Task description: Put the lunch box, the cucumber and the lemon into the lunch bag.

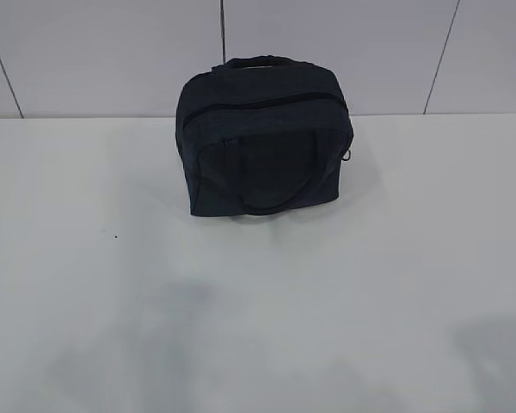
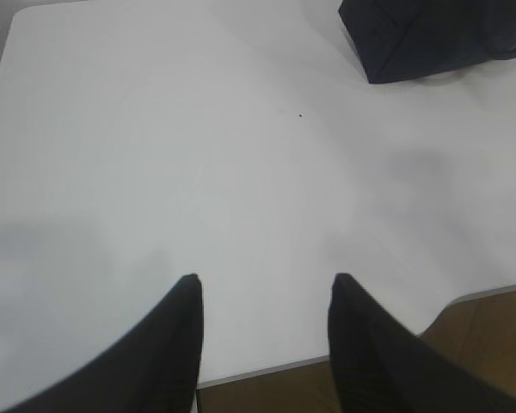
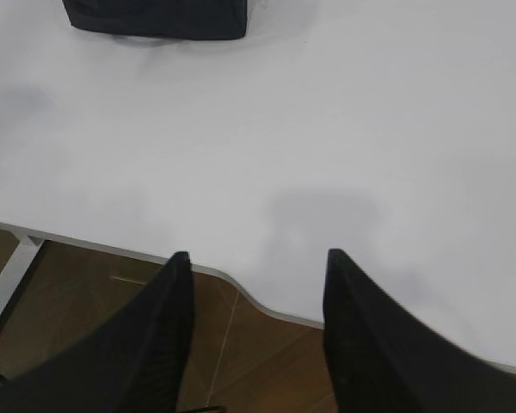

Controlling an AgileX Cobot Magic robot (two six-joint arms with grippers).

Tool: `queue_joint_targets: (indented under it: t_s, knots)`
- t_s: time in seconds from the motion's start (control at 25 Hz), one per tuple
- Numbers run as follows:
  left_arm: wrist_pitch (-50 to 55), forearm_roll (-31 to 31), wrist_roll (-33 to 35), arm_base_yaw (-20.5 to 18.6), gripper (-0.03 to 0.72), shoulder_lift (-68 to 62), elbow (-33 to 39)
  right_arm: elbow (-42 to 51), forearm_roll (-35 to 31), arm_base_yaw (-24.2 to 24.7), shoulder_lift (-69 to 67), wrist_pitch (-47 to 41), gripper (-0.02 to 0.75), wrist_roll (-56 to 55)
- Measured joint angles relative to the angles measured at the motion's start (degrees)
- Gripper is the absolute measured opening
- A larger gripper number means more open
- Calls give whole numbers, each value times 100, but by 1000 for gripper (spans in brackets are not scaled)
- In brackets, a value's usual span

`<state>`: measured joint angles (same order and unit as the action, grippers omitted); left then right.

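Observation:
The dark navy lunch bag [image 1: 265, 136] stands on the white table near the back wall, its top zipper closed and one loop handle hanging down its front. A corner of the lunch bag [image 2: 430, 39] shows at the top right of the left wrist view, and its bottom edge [image 3: 155, 19] at the top left of the right wrist view. My left gripper [image 2: 267, 280] hangs open over the table's front edge, nothing between its fingers. My right gripper [image 3: 256, 255] is open too, above the front edge. The lunch box, the cucumber and the lemon are out of view.
The white table [image 1: 258, 310] spreads in front of the bag, with a tiny dark speck [image 1: 115, 237] on it. A tiled wall [image 1: 112, 52] rises behind. Brown floor [image 3: 241, 344] shows below the table's notched front edge.

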<state>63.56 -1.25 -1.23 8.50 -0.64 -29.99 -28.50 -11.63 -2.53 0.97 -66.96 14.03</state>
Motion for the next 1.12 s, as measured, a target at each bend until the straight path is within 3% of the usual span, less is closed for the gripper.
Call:
queue_joint_targets:
  t_s: [0.88, 1.12]
  knots:
    - [-8, 0, 0, -13, 299, 0, 0, 0, 125, 41, 0, 34, 377, -102]
    - [-8, 0, -2, -334, 299, 0, 0, 0, 125, 50, 0, 34, 376, -114]
